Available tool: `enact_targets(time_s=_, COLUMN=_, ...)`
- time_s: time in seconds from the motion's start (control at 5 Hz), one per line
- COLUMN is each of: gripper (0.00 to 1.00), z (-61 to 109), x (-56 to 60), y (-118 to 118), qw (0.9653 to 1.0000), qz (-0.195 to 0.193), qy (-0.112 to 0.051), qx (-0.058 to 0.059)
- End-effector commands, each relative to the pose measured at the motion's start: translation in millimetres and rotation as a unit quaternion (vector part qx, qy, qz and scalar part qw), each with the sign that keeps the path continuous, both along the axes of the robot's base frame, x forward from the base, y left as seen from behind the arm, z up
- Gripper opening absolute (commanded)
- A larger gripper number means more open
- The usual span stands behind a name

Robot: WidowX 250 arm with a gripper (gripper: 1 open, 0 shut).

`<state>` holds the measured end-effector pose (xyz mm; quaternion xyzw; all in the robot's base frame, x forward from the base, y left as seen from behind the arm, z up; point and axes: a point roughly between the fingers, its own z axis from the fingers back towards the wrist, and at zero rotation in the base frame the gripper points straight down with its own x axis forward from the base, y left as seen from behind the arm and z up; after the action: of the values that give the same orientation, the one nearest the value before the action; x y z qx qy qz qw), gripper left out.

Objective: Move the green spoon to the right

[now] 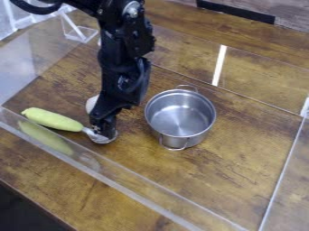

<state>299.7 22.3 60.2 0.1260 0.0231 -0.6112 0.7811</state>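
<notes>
The green spoon (pixel 51 119) lies flat near the left front of the wooden table. Its yellow-green handle points left and its silver bowl (pixel 103 136) points right. My gripper (pixel 105 112) hangs on the black arm just above and behind the spoon's bowl. Its dark fingers (pixel 97 115) are close together with nothing held between them. The handle lies free, well to the left of the fingers.
A round steel pot (pixel 182 117) stands empty right of the gripper, close to the arm. A white toy (pixel 93 104) is mostly hidden behind the fingers. Clear plastic walls (pixel 72 153) fence the table's front and sides. Bare wood (pixel 229 180) spreads to the right front.
</notes>
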Motion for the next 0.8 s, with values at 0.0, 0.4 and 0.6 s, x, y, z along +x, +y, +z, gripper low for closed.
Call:
enact_targets(time_s=0.0, gripper=1.00, z=4.9, x=2.7, y=-8.3, qw=0.9999, qz=0.013, qy=-0.009, qx=-0.003)
enact_targets(time_s=0.4, gripper=0.00, z=13.2, x=-4.0, y=-6.7, qw=0.9934, qz=0.111, qy=-0.025, qx=0.016)
enact_targets(time_s=0.6, gripper=1.00, z=18.6, x=-12.7, y=11.7, qw=0.9938, qz=0.104, qy=-0.036, qx=0.014)
